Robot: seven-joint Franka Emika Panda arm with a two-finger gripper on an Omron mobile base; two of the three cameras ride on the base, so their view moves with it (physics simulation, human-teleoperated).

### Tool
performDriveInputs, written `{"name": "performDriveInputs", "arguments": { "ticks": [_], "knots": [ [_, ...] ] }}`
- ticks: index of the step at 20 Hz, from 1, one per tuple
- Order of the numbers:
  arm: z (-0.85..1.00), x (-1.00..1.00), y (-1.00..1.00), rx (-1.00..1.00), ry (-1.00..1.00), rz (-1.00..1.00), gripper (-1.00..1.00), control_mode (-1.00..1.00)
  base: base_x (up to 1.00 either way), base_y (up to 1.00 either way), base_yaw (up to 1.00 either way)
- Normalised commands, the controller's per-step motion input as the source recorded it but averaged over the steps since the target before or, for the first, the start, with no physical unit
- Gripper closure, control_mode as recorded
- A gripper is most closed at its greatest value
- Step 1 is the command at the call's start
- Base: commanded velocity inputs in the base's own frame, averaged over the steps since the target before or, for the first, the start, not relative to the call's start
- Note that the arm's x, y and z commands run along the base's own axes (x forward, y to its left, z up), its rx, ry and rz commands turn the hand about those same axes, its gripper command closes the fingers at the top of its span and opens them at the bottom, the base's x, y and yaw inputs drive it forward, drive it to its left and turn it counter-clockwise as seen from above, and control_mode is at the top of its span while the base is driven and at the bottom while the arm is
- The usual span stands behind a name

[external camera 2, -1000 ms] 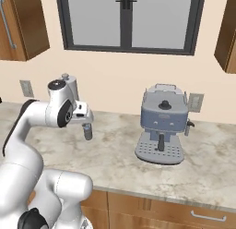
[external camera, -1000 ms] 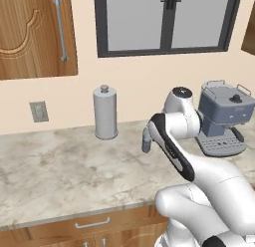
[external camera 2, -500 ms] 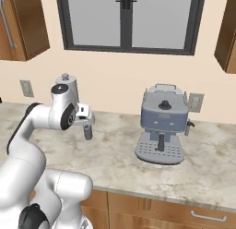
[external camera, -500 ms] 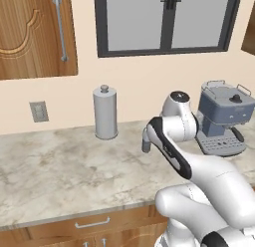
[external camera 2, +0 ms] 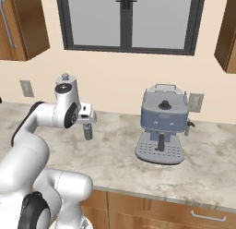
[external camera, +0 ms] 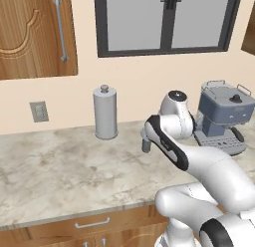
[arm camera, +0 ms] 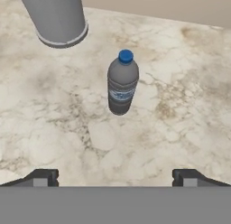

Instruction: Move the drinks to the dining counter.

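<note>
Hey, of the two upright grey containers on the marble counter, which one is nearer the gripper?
The water bottle, small with a blue cap, stands ahead of the open gripper. The tall grey canister with a knob stands farther back by the wall.

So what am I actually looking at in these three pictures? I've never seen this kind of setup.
It is a computer-rendered kitchen with a white robot arm on a driving base. Two pictures come from cameras on the base, behind the arm to its left and right, looking over a marble counter below a window. The third comes from a camera on the hand, looking along the gripper, whose two dark fingertips stand wide apart with nothing between them.

On the counter stand a tall grey canister with a knob, a blue-grey coffee machine, and a small water bottle with a blue cap, upright near the canister. The bottle stands ahead of the open gripper, untouched. Nothing is held.
</note>
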Motion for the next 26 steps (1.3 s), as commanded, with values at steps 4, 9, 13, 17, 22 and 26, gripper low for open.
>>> {"name": "performDriveInputs", "arguments": {
  "ticks": [4, 9, 13, 17, 22, 26],
  "knots": [
    [0.00, 0.09, 0.08, 0.03, 0.00, 0.00, -1.00, -1.00, 0.00, 0.00, 0.00],
    [-0.01, 0.12, 0.02, 0.00, -0.01, 0.00, -1.00, -1.00, 0.00, 0.00, 0.00],
    [-0.07, 0.11, 0.00, -0.01, -0.02, 0.00, -1.00, -1.00, 0.00, 0.00, 0.00],
    [-0.06, 0.12, 0.00, -0.01, -0.05, 0.00, -1.00, -1.00, 0.00, 0.00, 0.00],
    [-0.06, 0.11, 0.00, 0.00, -0.04, 0.00, -1.00, -1.00, 0.00, 0.00, 0.00],
    [-0.04, 0.15, 0.01, 0.00, -0.06, 0.00, -1.00, -1.00, 0.00, 0.00, 0.00]
  ]
}}
